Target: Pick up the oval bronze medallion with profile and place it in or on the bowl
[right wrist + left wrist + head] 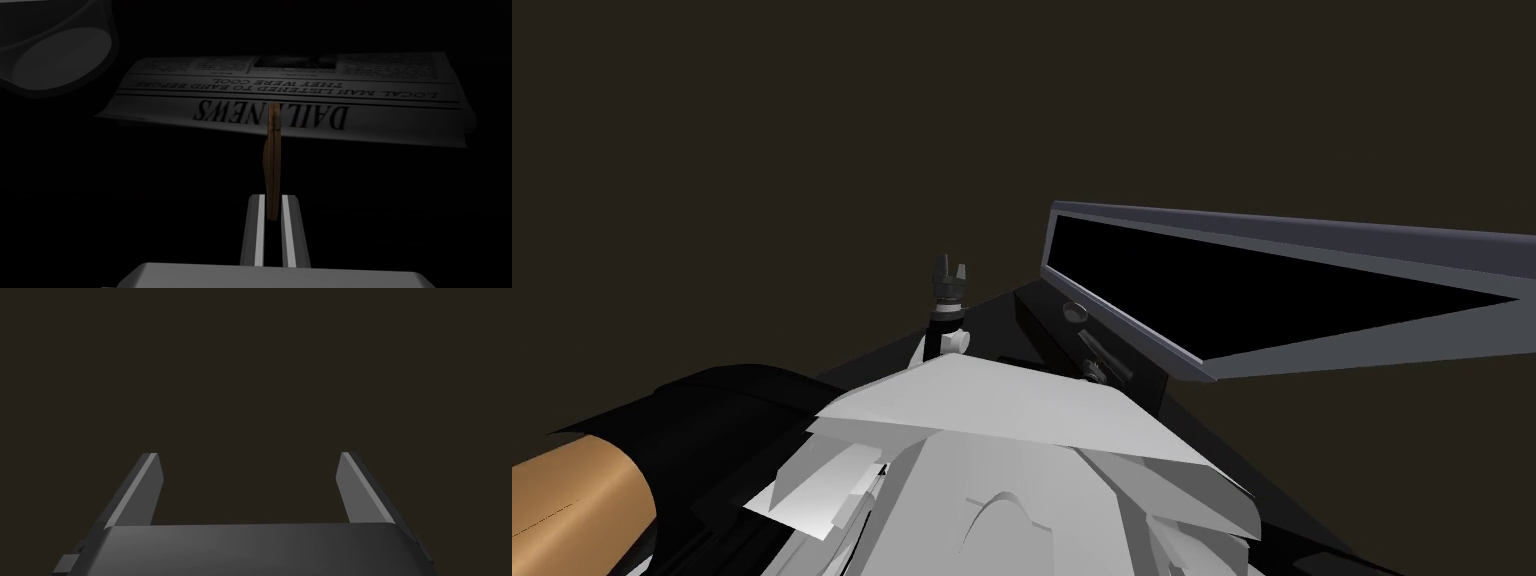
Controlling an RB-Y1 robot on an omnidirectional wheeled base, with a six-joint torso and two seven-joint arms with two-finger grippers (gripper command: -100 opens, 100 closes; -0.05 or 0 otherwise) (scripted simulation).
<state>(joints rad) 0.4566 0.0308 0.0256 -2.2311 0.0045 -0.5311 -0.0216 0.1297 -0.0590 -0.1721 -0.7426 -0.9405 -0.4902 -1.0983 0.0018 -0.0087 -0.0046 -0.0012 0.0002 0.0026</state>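
A thin brown medallion (272, 160) stands edge-on between the fingers of my right gripper (270, 197), which is shut on its lower part and holds it above a black surface. Beyond it lies a folded newspaper (300, 105) headed "Daily News". A grey, see-through bowl (55, 50) sits past the newspaper's end, off to one side of the gripper and apart from it. My left gripper (250, 455) is open with nothing between its fingers, facing a flat dark brown wall. In the head view the left gripper (950, 268) is raised upright ahead of me.
A wide black screen in a grey frame (1272, 230) stands at the right on a dark cabinet top (1032, 320). A small round thing (1075, 312) lies in front of the screen. A tan cylinder (572, 500) lies at the lower left.
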